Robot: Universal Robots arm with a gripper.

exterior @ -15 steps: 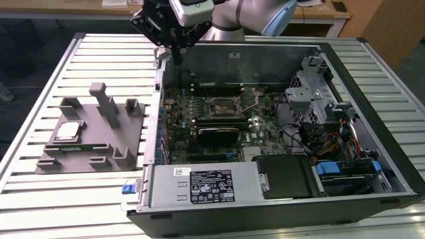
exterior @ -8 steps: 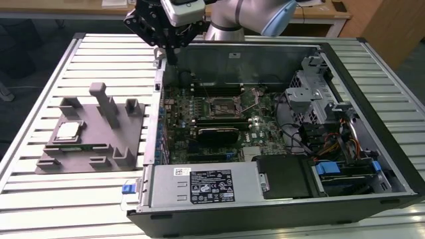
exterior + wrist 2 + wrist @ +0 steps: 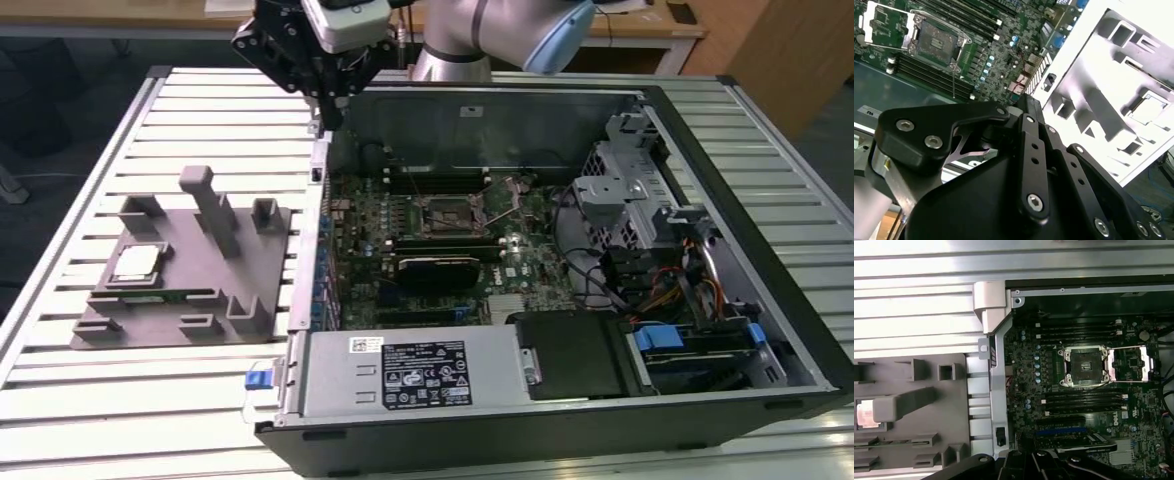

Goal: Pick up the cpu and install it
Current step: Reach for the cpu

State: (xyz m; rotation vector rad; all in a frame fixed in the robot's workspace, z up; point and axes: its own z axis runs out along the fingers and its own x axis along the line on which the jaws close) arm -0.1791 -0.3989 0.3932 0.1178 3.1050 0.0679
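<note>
The exterior view looks down on the whole computer case (image 3: 507,125). Both wrist views, nearer, share its socket (image 3: 1085,365).

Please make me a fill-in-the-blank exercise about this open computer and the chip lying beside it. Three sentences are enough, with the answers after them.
1. The cpu lies on a holder of ____ colour.
2. In the exterior view, the holder stands on the ____ side of the case.
3. The socket on the board has its lid open and is ____: no chip sits in it.

Missing words: gray; left; empty.
</note>
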